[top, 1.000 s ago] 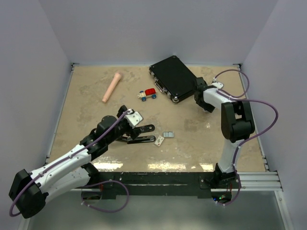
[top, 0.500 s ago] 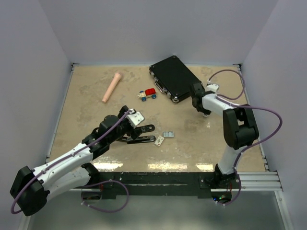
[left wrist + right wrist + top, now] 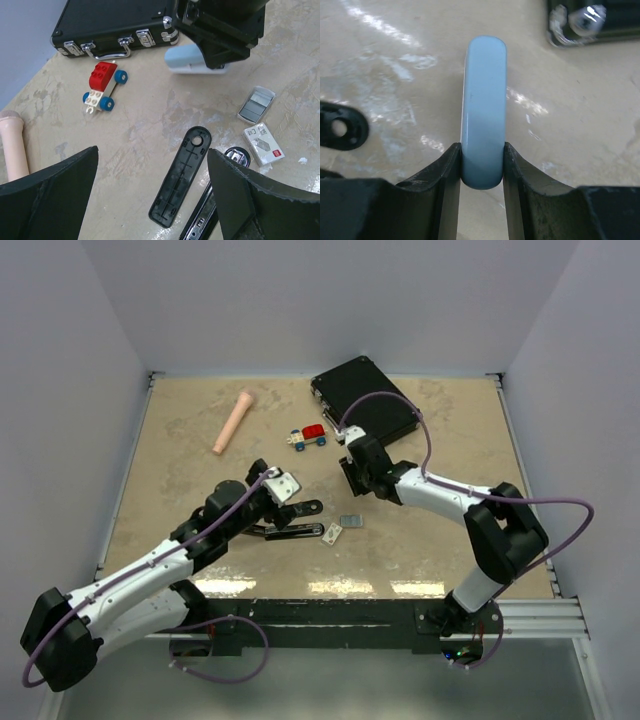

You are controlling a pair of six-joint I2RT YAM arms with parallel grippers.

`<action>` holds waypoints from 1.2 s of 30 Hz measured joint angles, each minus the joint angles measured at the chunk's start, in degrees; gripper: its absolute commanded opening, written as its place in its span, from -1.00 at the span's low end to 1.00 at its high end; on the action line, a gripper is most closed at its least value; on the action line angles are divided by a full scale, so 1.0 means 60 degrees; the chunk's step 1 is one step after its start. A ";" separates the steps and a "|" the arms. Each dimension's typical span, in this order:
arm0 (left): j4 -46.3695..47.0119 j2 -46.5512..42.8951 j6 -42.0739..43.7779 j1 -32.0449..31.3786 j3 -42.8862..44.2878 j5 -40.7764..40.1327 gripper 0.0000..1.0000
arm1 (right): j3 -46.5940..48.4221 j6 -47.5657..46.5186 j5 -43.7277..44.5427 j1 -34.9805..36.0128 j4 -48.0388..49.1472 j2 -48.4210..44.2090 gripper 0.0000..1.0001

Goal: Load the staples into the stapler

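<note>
On the tabletop (image 3: pixel 180 460), near its middle, the staples (image 3: pixel 350 521) lie flat as a small grey strip, with a little white box (image 3: pixel 333 533) just beside them on the side nearer the arm bases. The right gripper (image 3: pixel 352 480) hangs just beyond the staples, apart from them, its fingers (image 3: pixel 447 170) pinching a pale blue block (image 3: pixel 484 110) by its sides. To the left of the staples lies the stapler (image 3: pixel 290 522), black and swung open. The left gripper (image 3: pixel 285 502) hovers over it with its fingers (image 3: pixel 55 195) spread wide and nothing between them. The staples touch neither gripper. Farther back stand a black case (image 3: pixel 365 405), a toy car (image 3: pixel 308 437) and a pink cylinder (image 3: pixel 232 422).
</note>
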 measured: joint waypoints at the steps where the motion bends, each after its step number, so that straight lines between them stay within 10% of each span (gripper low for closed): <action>1: 0.0018 -0.0022 0.0022 0.0000 0.0000 0.0000 0.89 | -0.0007 -0.0270 -0.0248 0.0069 0.0098 0.0000 -0.64; 11: 0.0113 -0.0073 0.0164 0.0000 -0.0106 0.0026 0.88 | 0.0277 -0.3038 -0.2524 0.0452 0.0506 0.0943 -0.30; 20: -0.0426 0.0313 0.0991 0.0000 0.0226 0.0288 0.87 | 0.0379 -0.3832 -0.2936 0.0484 0.0433 0.1169 0.96; 36: -0.1643 0.4160 0.3916 0.1078 0.3810 0.3712 0.86 | -0.2018 0.0248 0.0809 -0.0495 0.1464 -0.5679 0.97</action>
